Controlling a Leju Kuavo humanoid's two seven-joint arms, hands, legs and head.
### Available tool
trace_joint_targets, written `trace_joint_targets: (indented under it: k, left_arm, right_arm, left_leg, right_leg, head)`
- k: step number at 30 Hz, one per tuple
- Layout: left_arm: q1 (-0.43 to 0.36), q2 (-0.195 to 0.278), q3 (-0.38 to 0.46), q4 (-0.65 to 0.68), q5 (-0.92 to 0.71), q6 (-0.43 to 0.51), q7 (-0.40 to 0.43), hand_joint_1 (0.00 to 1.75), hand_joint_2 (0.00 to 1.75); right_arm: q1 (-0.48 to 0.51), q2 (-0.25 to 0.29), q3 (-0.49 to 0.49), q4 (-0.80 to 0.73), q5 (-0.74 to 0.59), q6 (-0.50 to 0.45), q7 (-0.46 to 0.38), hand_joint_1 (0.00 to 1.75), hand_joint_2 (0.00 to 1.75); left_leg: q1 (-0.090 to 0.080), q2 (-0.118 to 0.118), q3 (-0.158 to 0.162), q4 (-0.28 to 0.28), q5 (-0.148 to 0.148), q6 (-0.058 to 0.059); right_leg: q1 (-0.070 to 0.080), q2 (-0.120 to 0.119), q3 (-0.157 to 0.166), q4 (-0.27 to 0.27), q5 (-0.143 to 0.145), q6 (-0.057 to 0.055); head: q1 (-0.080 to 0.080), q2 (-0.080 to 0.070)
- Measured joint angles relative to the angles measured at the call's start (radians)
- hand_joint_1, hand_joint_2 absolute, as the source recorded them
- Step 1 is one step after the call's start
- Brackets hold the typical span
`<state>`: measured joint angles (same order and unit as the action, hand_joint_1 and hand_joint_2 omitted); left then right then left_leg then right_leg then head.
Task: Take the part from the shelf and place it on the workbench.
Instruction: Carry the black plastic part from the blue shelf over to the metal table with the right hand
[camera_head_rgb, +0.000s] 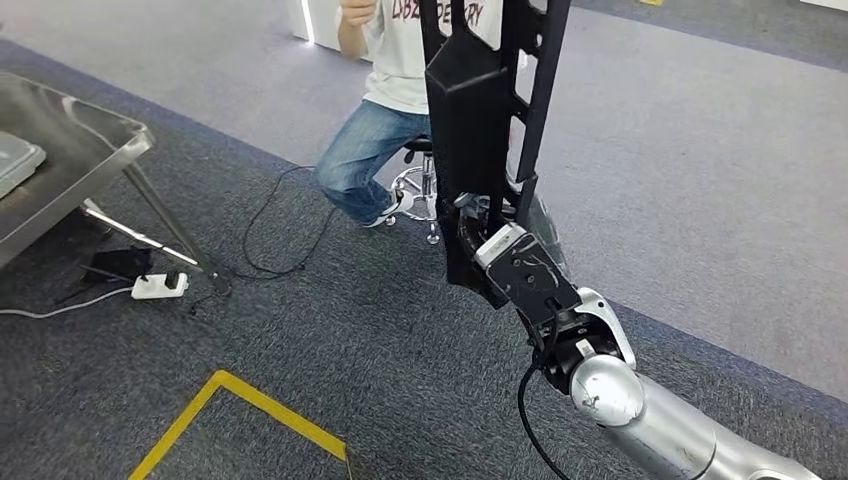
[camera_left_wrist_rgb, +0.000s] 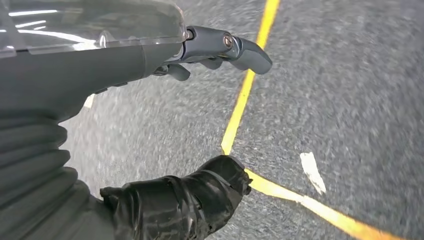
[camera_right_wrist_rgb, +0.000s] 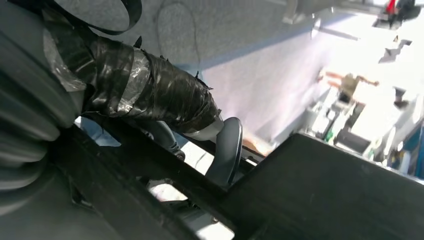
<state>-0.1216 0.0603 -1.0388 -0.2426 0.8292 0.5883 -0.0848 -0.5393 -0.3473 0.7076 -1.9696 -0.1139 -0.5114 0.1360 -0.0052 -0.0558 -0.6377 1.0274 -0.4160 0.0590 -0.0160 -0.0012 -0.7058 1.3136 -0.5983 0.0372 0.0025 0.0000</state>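
right robot hand (camera_head_rgb: 500, 255): gripping the part (camera_head_rgb: 478, 130) near its lower end; in the right wrist view I'm seeing the fingers (camera_right_wrist_rgb: 225, 150) wrapped over a black rail of it.
left robot hand (camera_left_wrist_rgb: 220, 50): hanging over the carpet with its yellow floor tape (camera_left_wrist_rgb: 240, 110), holding nothing; fingers look partly curled, and I can't tell more than that.
part: long black frame with slots, carried in the air, off the shelf and not yet on the desk (camera_head_rgb: 70, 150).
long axis: standing close to upright, top end running out of the head view, lower end sitting just below the robot hand.
step: I'm judging this as the carry toward the desk, which sits well to the left.
how to do it well: I'm keeping the grip firm, since most of the length sits above the hold and will probably want to tip; turning slowly; lowering the top end toward flat only once it's over the desk.
watch: a seated person (camera_head_rgb: 385, 110) on a stool (camera_head_rgb: 420, 185) is close behind the part, and a cable (camera_head_rgb: 270, 240) plus power strip (camera_head_rgb: 160, 286) are lying on the floor by the desk leg.
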Motion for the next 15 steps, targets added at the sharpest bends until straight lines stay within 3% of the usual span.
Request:
trace_joint_targets:
  k: [2, 4, 6, 8, 9, 10, 12, 14, 15]
  left_arm:
    - [0.000, 0.001, 0.000, 0.000, 0.005, 0.000, -0.006, 0.00, 1.75]
    - [0.001, 0.001, 0.000, 0.000, 0.006, 0.000, -0.010, 0.00, 1.75]
    - [0.001, 0.002, 0.000, 0.000, 0.006, 0.000, -0.011, 0.00, 1.75]
    - [0.004, 0.004, 0.000, 0.000, 0.007, 0.000, -0.010, 0.00, 1.75]
    - [0.007, 0.005, 0.000, 0.000, 0.007, 0.000, -0.010, 0.00, 1.75]
    - [0.009, 0.006, 0.000, 0.000, 0.007, -0.001, -0.009, 0.00, 1.75]
    - [0.006, 0.006, 0.000, 0.000, 0.007, -0.002, -0.009, 0.00, 1.75]
    - [0.004, 0.006, 0.001, 0.000, 0.008, -0.005, -0.008, 0.00, 1.75]
    - [0.004, 0.006, 0.001, 0.000, 0.008, -0.007, -0.008, 0.00, 1.75]
  right_arm:
    - [-0.001, -0.002, 0.000, 0.000, 0.003, 0.001, 0.003, 1.75, 1.75]
    - [-0.005, -0.004, 0.000, 0.000, 0.006, 0.002, 0.004, 1.75, 1.75]
    - [-0.009, -0.005, 0.000, 0.000, 0.006, 0.003, 0.006, 1.75, 1.75]
    - [-0.013, -0.005, 0.000, 0.000, 0.006, 0.004, 0.007, 1.75, 1.75]
    - [-0.014, -0.005, 0.000, 0.000, 0.006, 0.004, 0.008, 1.75, 1.75]
    - [-0.016, -0.005, 0.000, 0.000, 0.006, 0.005, 0.009, 1.75, 1.75]
    - [-0.017, -0.006, 0.000, 0.000, 0.005, 0.007, 0.011, 1.75, 1.75]
    - [-0.017, -0.006, 0.000, 0.001, 0.005, 0.008, 0.011, 1.75, 1.75]
    - [-0.017, -0.006, 0.000, 0.001, 0.005, 0.008, 0.012, 1.75, 1.75]
  left_leg:
    - [0.000, -0.032, 0.005, 0.004, -0.004, -0.002]
    - [0.001, -0.061, 0.005, 0.009, -0.008, -0.009]
    - [0.006, -0.085, -0.003, 0.010, -0.008, -0.021]
    - [0.012, -0.102, -0.010, 0.007, -0.005, -0.034]
    - [0.011, -0.085, -0.014, 0.014, -0.009, -0.038]
    - [0.009, -0.053, -0.026, 0.037, -0.023, -0.042]
    - [0.008, 0.021, -0.076, 0.141, -0.074, -0.050]
    - [0.014, 0.044, -0.137, 0.255, -0.113, -0.057]
    - [0.016, 0.047, -0.148, 0.272, -0.110, -0.061]
  right_leg:
    - [-0.001, 0.011, 0.027, -0.095, 0.079, -0.004]
    - [-0.005, 0.058, 0.077, -0.222, 0.137, -0.009]
    - [-0.004, 0.086, 0.098, -0.271, 0.144, -0.011]
    - [-0.002, 0.063, 0.106, -0.282, 0.147, -0.016]
    - [-0.002, 0.050, 0.111, -0.289, 0.148, -0.021]
    - [-0.004, 0.035, 0.118, -0.295, 0.150, -0.028]
    - [-0.001, 0.005, 0.127, -0.303, 0.149, -0.038]
    - [0.002, -0.025, 0.132, -0.303, 0.144, -0.042]
    - [0.002, -0.039, 0.134, -0.303, 0.141, -0.041]
  head:
    - [0.000, 0.000]
    - [-0.001, 0.000]
    - [-0.002, 0.000]
    - [-0.002, 0.000]
    - [-0.003, 0.000]
    - [-0.006, 0.000]
    - [-0.011, 0.000]
    - [-0.012, 0.000]
    - [-0.013, 0.000]
